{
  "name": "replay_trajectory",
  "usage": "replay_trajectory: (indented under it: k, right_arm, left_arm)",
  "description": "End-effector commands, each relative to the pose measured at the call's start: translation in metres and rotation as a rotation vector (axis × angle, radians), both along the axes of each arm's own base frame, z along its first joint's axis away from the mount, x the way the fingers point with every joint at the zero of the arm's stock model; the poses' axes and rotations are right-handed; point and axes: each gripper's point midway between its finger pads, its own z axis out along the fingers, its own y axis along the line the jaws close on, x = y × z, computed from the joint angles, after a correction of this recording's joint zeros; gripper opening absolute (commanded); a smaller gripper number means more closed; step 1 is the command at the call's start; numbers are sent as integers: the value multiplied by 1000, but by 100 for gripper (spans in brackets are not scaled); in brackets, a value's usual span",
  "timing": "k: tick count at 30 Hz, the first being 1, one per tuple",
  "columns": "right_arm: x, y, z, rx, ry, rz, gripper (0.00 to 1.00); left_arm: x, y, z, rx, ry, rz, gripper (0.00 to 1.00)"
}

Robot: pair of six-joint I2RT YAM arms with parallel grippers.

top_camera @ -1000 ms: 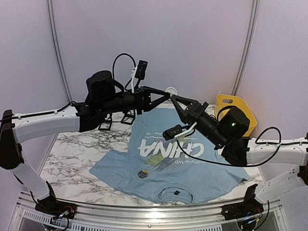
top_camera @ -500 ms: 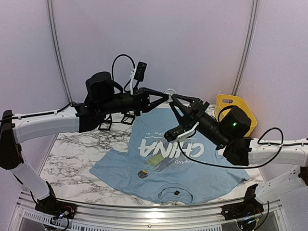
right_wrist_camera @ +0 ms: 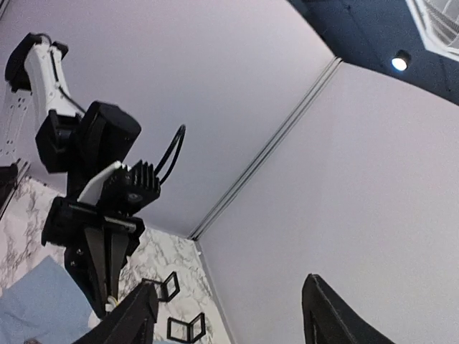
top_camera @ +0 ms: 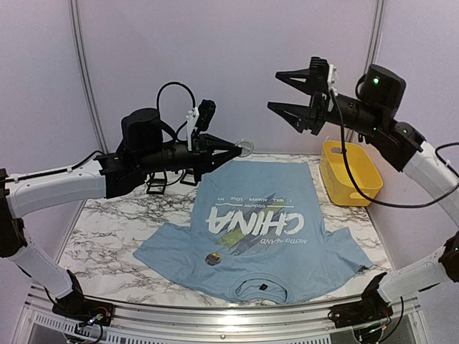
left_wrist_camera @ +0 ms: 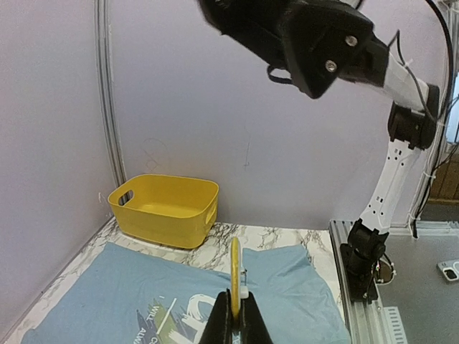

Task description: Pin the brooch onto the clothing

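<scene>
Moved: right tool has swung up and away, released, empty; left tool clenched on brooch; shirt flat below it. We should descend slowly, pin facing down.

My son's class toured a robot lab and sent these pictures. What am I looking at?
A robot's left arm and right arm are bolted to a marble table. The wide picture comes from a fixed camera above and behind them; the other two come from cameras on each wrist. A blue T-shirt lies flat on the table, with a yellow bin beside it and a small round disc on the shirt. The left tool is shut on a brooch, held in the air. The right tool is open, empty and raised high.
</scene>
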Motion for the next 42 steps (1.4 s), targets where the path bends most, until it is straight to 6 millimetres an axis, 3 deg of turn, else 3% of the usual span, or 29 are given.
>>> replay_trajectory:
  k: [1, 4, 9, 13, 17, 22, 37, 42]
  right_arm:
    - [0, 16, -77, -169, 646, 228, 56]
    - [8, 21, -96, -210, 713, 227, 43]
    - [-4, 25, -108, -256, 748, 326, 34]
    - [-14, 25, -115, -282, 758, 390, 30]
    - [-11, 27, -128, -306, 791, 376, 26]
    - [-11, 34, -139, -323, 810, 363, 27]
    - [0, 46, -158, -350, 814, 271, 19]
    - [4, 47, -162, -358, 823, 248, 6]
  left_arm:
    - [-11, 4, -10, 117, -124, -2, 0]
    - [-12, 2, -17, 184, -148, 4, 0]
    - [-14, -1, -25, 228, -141, -5, 0]
    - [-12, 0, -25, 230, -141, 11, 0]
    - [-12, 0, -25, 230, -139, 10, 0]
    - [-12, -1, -25, 229, -136, 11, 0]
    - [-14, -2, -23, 225, -139, 5, 0]
    - [-14, -3, -24, 224, -135, -4, 0]
